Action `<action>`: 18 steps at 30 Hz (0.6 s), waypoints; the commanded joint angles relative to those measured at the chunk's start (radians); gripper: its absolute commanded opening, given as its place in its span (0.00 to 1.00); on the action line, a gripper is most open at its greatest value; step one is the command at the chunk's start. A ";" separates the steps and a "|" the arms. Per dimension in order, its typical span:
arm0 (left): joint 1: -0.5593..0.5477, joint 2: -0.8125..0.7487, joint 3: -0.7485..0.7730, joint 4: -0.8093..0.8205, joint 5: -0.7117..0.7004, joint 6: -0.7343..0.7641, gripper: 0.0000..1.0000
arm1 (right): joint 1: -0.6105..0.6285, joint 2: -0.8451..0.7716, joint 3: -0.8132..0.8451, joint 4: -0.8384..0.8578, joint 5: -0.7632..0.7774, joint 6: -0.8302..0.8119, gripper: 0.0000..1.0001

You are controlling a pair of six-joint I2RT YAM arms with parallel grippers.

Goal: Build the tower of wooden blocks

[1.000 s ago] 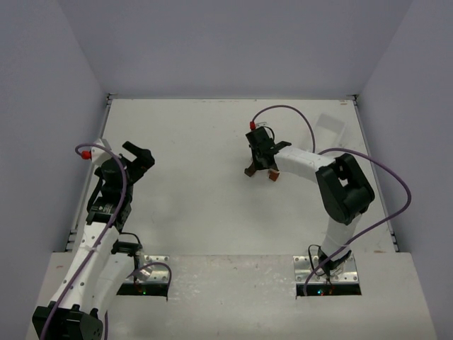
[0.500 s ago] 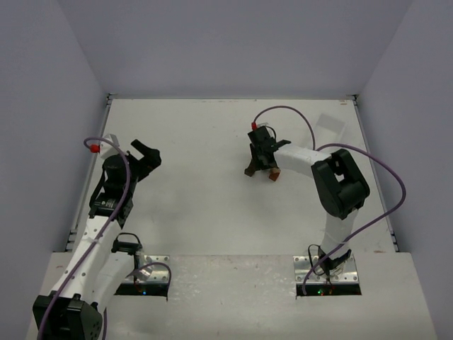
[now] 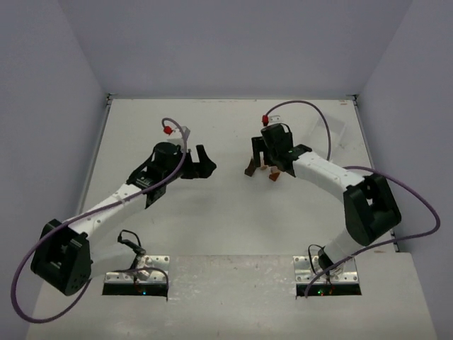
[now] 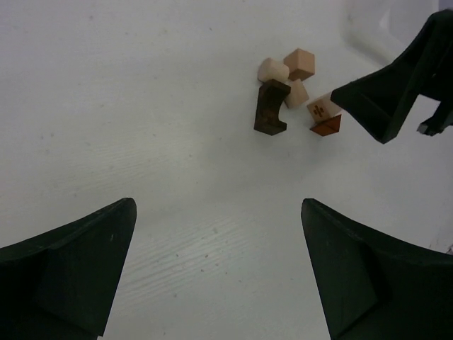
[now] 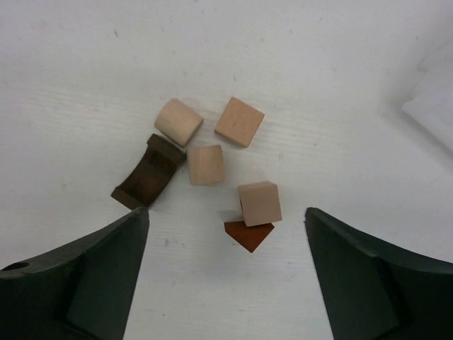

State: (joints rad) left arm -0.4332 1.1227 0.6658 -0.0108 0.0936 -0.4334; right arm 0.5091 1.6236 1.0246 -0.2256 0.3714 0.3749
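Right hand, spread apart, was poised directly above the loose wood blocks, whereas the left hand, likewise spread, was held well to their left.

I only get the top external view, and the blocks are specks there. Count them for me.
Observer: The right wrist view shows six wooden pieces, one a dark arch.
Operator: Say whether any are stacked.
Observer: A pale cube overlaps the reddish wedge; whether it rests on it I cannot tell. The others lie singly.
Operator: Report both hands.
Observer: The right hand and the left hand are open, holding nothing.
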 commanded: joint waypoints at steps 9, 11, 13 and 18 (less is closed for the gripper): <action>-0.279 0.590 0.477 -0.036 -0.198 0.206 1.00 | -0.080 -0.481 -0.348 0.023 0.120 0.134 0.99; -0.299 0.651 0.529 -0.049 -0.198 0.221 1.00 | -0.107 -0.531 -0.395 0.025 0.106 0.143 0.99; -0.321 0.721 0.596 -0.072 -0.231 0.231 1.00 | -0.120 -0.566 -0.426 0.023 0.102 0.146 0.99; -0.349 0.830 0.688 -0.119 -0.273 0.265 0.98 | -0.130 -0.620 -0.462 0.023 0.104 0.142 0.99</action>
State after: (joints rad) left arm -0.7630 1.9047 1.2717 -0.0915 -0.1253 -0.2167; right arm 0.3843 1.0474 0.5692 -0.2405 0.4583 0.5003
